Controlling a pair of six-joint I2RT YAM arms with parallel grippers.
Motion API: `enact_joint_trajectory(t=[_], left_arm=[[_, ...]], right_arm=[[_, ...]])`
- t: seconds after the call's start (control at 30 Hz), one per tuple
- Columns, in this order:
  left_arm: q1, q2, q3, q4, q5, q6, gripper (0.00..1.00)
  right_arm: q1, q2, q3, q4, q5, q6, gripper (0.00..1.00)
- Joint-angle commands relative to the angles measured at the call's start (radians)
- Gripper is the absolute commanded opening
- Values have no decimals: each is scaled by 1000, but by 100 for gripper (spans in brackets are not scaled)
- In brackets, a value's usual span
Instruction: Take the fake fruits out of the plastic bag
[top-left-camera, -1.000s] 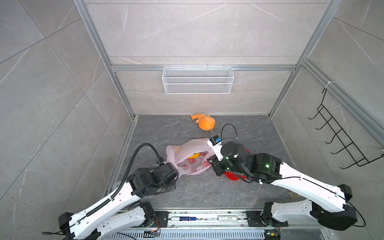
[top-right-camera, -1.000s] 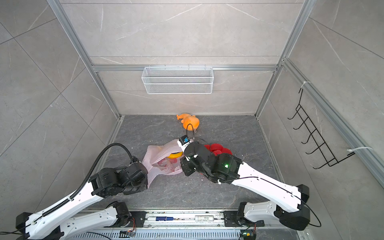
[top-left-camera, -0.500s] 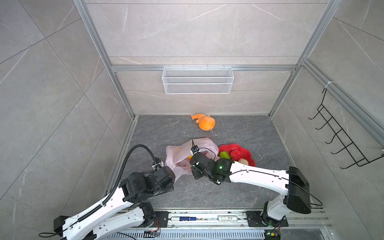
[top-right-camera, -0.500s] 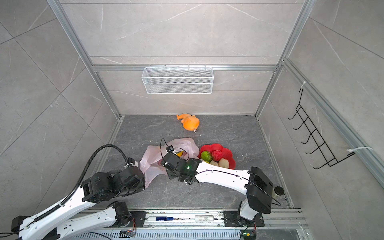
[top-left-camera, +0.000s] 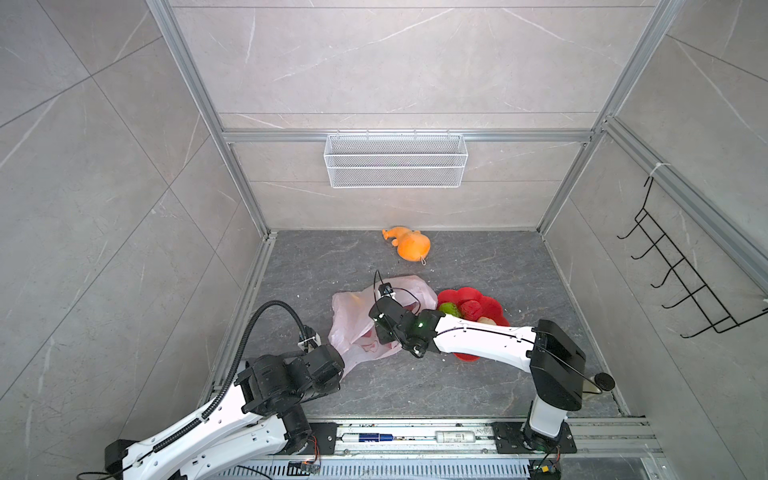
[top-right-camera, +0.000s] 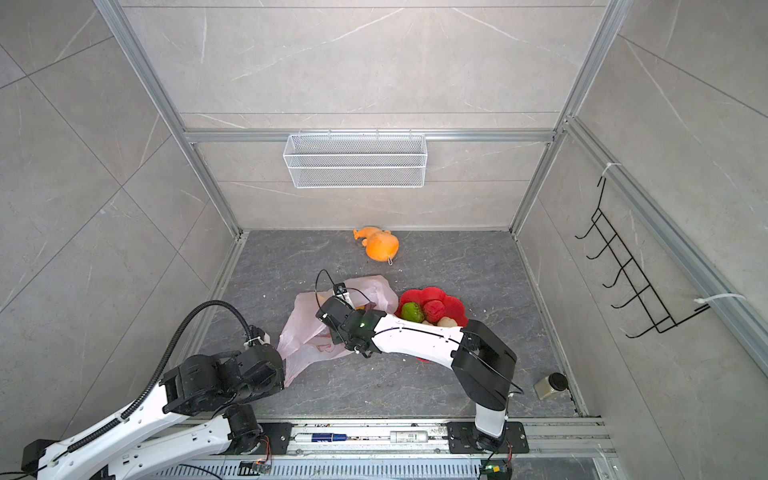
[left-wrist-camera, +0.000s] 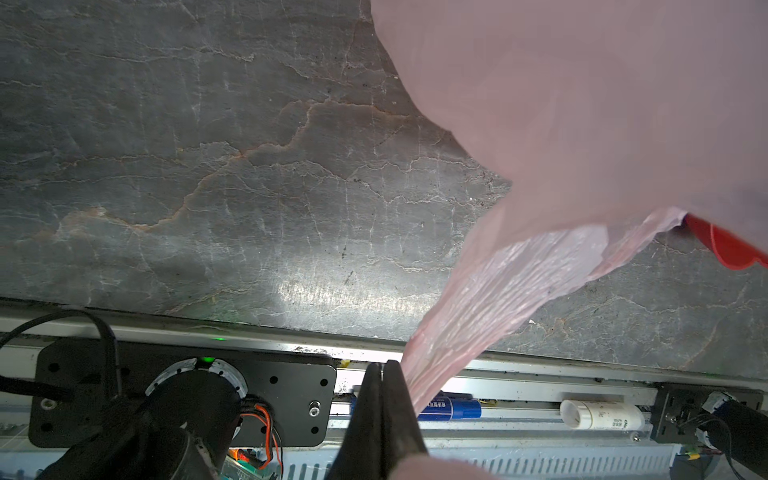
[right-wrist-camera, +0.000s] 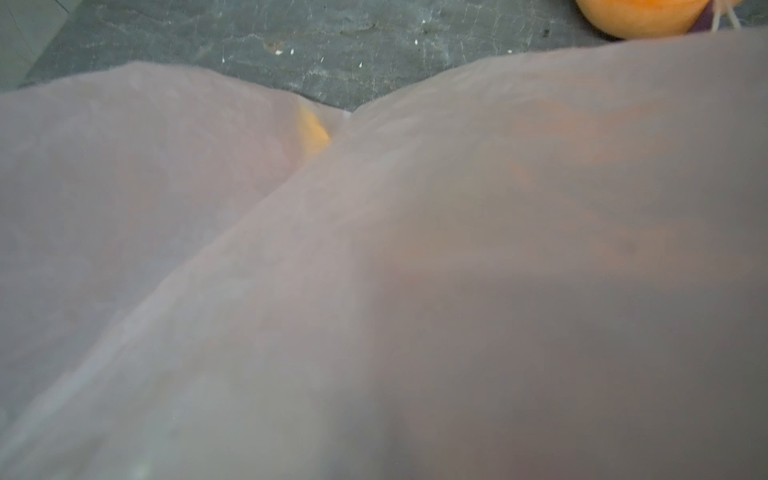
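Since the plastic bag (top-left-camera: 353, 320) looks limp and slick, my left claw (left-wrist-camera: 381, 368) clamps its bunched end | right claw (top-left-camera: 384, 309): cannot tell.

Big pale grey tile walls (top-left-camera: 104, 166) w/ thin white lines. Dark grey stone floor (top-left-camera: 332, 257). White wire basket (top-left-camera: 395, 166) on back wall. Black wire hook rack (top-left-camera: 683, 262) on right wall. Silver metal bars (top-left-camera: 199, 104) at corners.

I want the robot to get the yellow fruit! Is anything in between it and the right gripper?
Yes, it seems so. Thin skin of the plastic bag fills the right wrist view, lying between the right gripper and the yellow fruit. Only a sliver of the fruit peeks through a gap in the folds.
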Motion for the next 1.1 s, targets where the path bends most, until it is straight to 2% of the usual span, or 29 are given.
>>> enact_joint_trajectory(t=[0.0, 0.4, 0.57, 0.8, 0.93, 1.07], left_arm=[[-5, 5, -5, -16, 9, -8, 0], [-5, 28, -2, 2, -39, -1, 0], [-5, 41, 40, 46, -92, 12, 0], [-5, 67, 106, 51, -142, 17, 0], [-5, 66, 112, 50, -153, 23, 0], [-5, 72, 110, 50, -156, 26, 0]], right_arm=[[-17, 29, 39, 62, 9, -22, 12], [-76, 47, 82, 135, 9, -119, 15], [-72, -12, 93, 59, -52, -155, 22], [-18, -202, 8, -125, -144, -233, 27], [7, -300, -15, -240, -205, -287, 24], [20, -341, 0, -367, -219, -328, 12]])
